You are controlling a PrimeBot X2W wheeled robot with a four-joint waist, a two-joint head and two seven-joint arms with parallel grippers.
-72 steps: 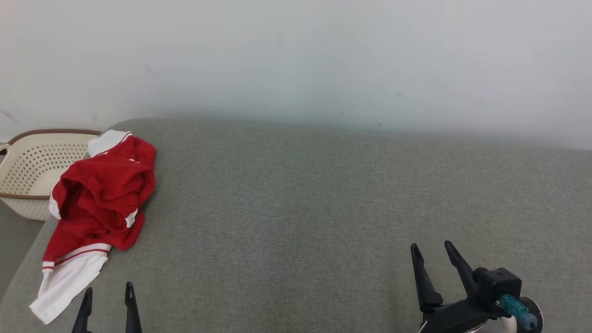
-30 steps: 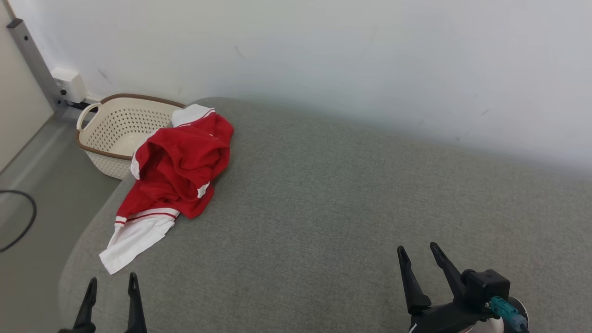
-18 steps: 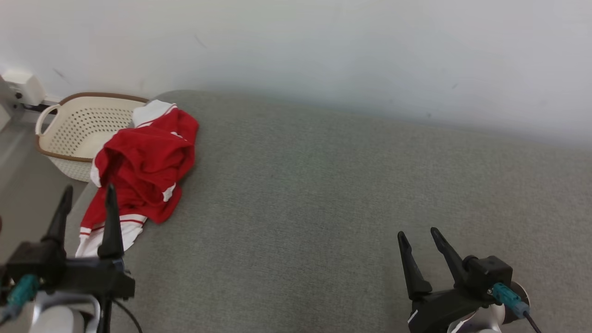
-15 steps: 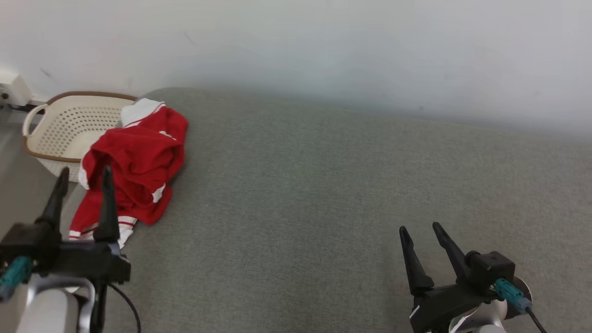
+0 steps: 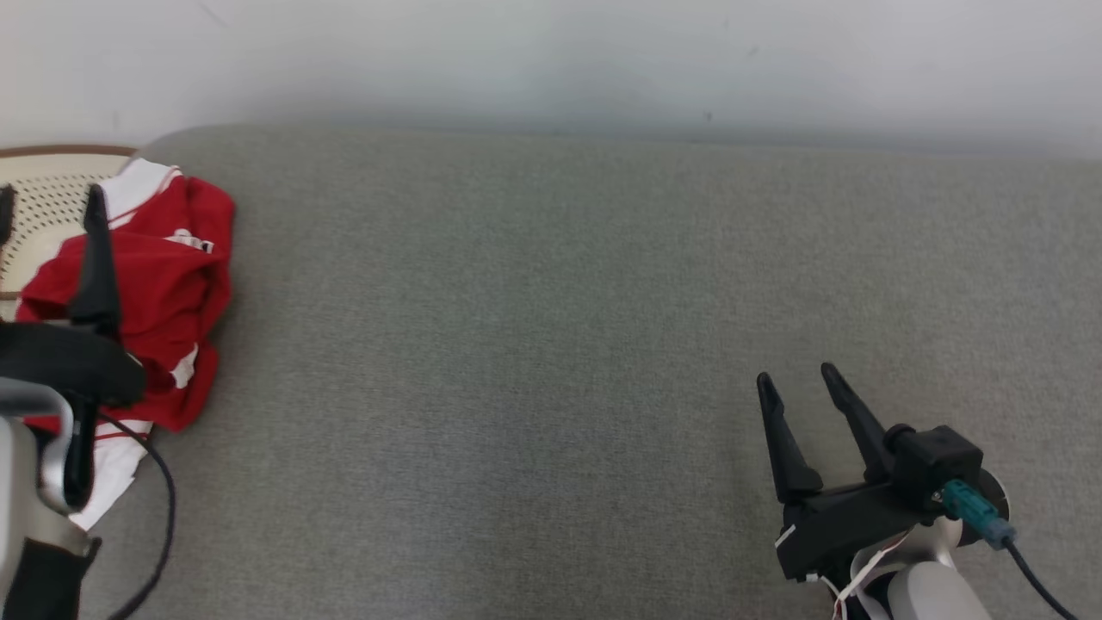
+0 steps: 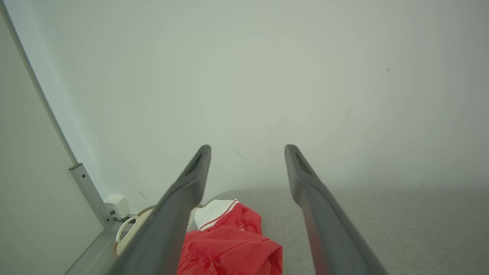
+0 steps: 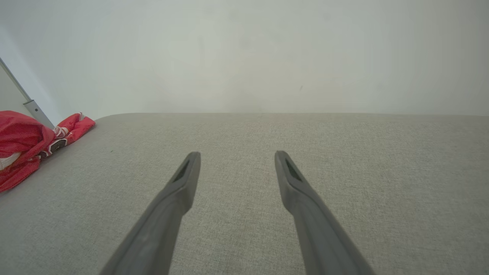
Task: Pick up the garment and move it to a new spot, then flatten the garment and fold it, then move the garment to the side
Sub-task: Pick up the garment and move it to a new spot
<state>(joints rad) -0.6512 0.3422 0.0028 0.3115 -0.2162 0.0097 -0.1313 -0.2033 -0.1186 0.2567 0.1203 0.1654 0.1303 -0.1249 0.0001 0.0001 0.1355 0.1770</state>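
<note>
Garment not yet picked up
Soft, light, crumpled: I'd pinch its bunched red top. Left gripper spread near it; right gripper spread, well apart.

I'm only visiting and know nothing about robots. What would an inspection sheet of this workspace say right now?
Surface: grey cushion; the garment lies at its left end.
Job's things: red and white garment, crumpled, not held.
Clutter: cream perforated basket just beyond the garment.
Grippers: left gripper by the garment, jaws open, holding nothing; right gripper over bare cushion, jaws open.
Cables: left black cable looping by the left arm; right black cable from a teal plug.
Surroundings: pale wall; metal post; white box.
</note>
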